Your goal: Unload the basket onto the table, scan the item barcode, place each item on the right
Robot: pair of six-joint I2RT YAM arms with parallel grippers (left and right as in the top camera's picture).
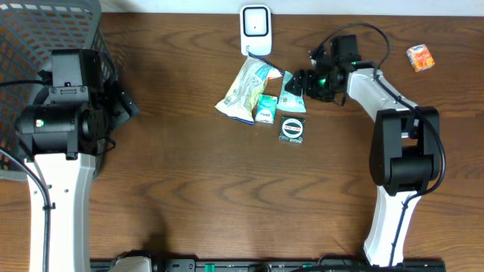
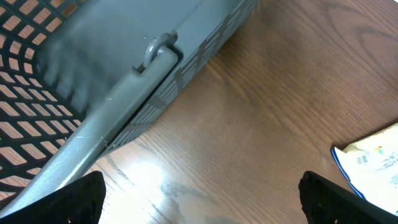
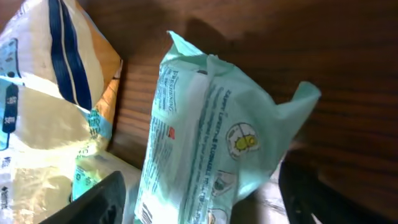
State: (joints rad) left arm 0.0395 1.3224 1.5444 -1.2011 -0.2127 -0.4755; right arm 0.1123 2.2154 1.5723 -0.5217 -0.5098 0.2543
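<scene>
Mint packet [image 3: 205,143] lies directly between the fingers of right gripper [image 3: 214,202], jaws apart astride it, no pinch visible. Its long axis runs crosswise to the line between the fingers. Left gripper [image 2: 205,208] hangs wide open beside the basket [image 2: 124,81], well apart from the packet, so the right arm is nearer.

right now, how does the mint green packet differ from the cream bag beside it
The mint green packet is smaller; the cream bag is larger, with blue stripes. The packet sits between the fingers of the right tool; the bag lies outside them. Both are crinkly printed wrappers on the wooden table.
</scene>
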